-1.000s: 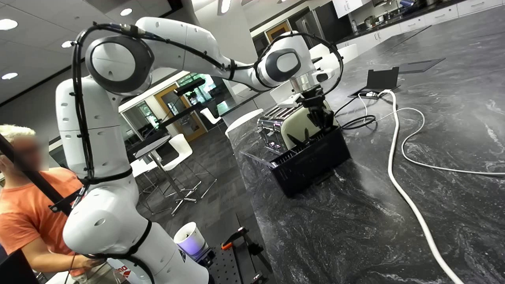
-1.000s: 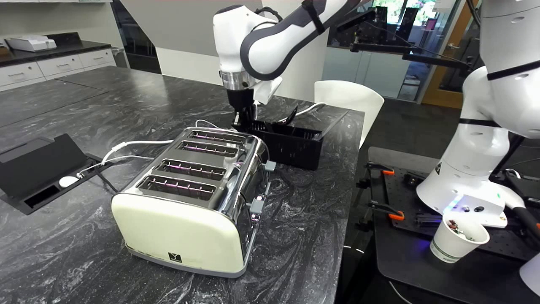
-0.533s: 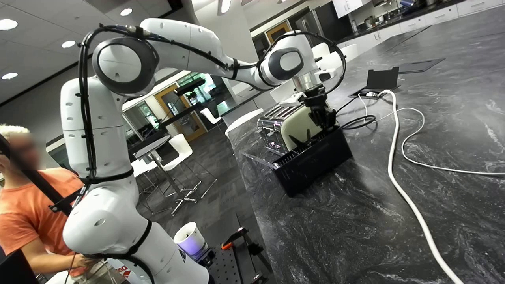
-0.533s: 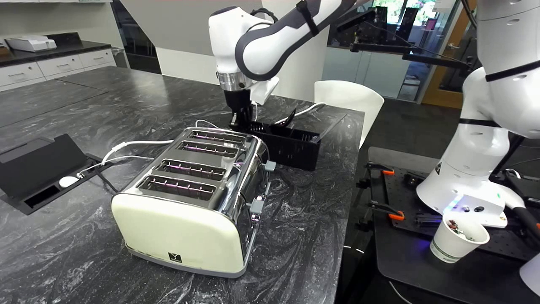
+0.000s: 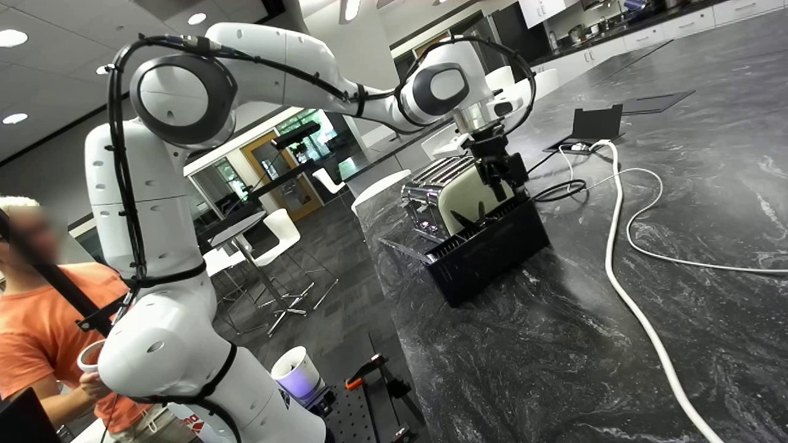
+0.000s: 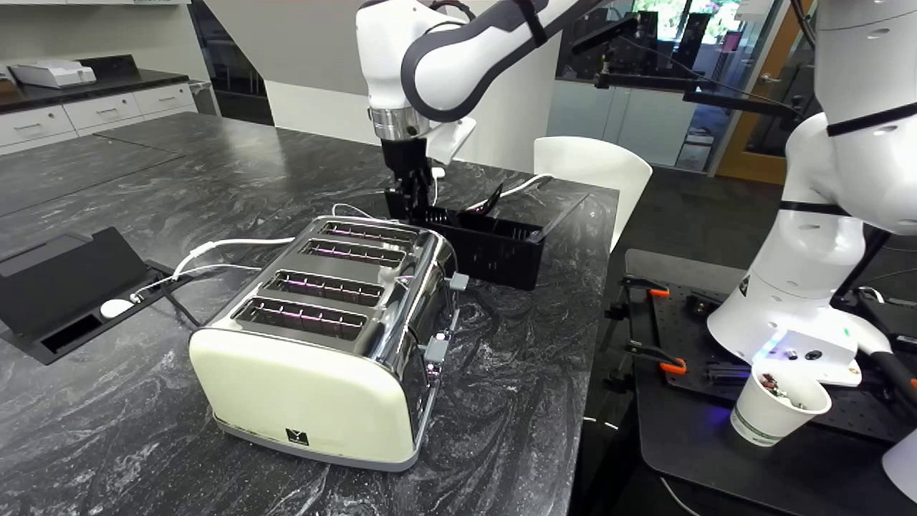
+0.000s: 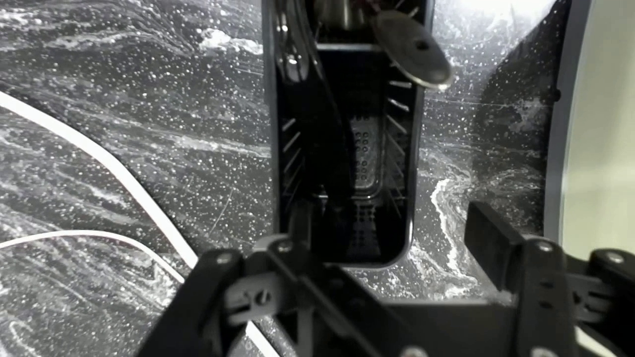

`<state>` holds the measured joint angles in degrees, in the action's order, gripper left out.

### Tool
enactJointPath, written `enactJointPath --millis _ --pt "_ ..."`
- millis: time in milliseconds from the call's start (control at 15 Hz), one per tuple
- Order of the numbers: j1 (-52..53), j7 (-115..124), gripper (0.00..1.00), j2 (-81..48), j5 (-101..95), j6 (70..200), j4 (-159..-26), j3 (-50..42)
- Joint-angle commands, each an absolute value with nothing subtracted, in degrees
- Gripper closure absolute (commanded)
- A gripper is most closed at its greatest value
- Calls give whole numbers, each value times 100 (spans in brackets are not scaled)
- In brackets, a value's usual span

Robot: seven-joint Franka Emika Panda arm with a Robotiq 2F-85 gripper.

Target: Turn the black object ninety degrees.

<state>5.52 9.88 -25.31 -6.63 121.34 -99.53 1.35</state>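
Note:
The black object is an oblong open bin (image 5: 492,261), standing on the dark marbled table in both exterior views. Dark utensils (image 5: 471,221) and a clear flat piece (image 6: 566,215) stick out of its far end. From above, in the wrist view, its interior (image 7: 369,250) shows slotted walls and a metal handle (image 7: 414,47). My gripper (image 7: 389,220) is at the bin's near end, jaws wide apart and holding nothing. One finger overlaps the bin's left side; the other finger (image 7: 496,243) is off the right rim with a gap. In an exterior view the fingertips are close to the rim.
A cream-and-silver toaster (image 6: 301,394) stands close beside the bin. White cables (image 5: 622,271) and a small black box (image 5: 597,123) lie on the table. The table's edge (image 6: 602,301) runs near the bin's utensil end. A person (image 5: 55,307) is behind the arm.
My gripper has opened and risen slightly at the bin's end. The bin shifted a little away from the table edge, then stayed still. The person now holds a white ring-shaped controller.

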Motion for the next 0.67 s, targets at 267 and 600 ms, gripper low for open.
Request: enactJointPath --millis 267,600 --pt "382 -74 0 -768 -601 11355 -11141 183" --pt "285 -889 0 484 -580 11168 -11943 156"
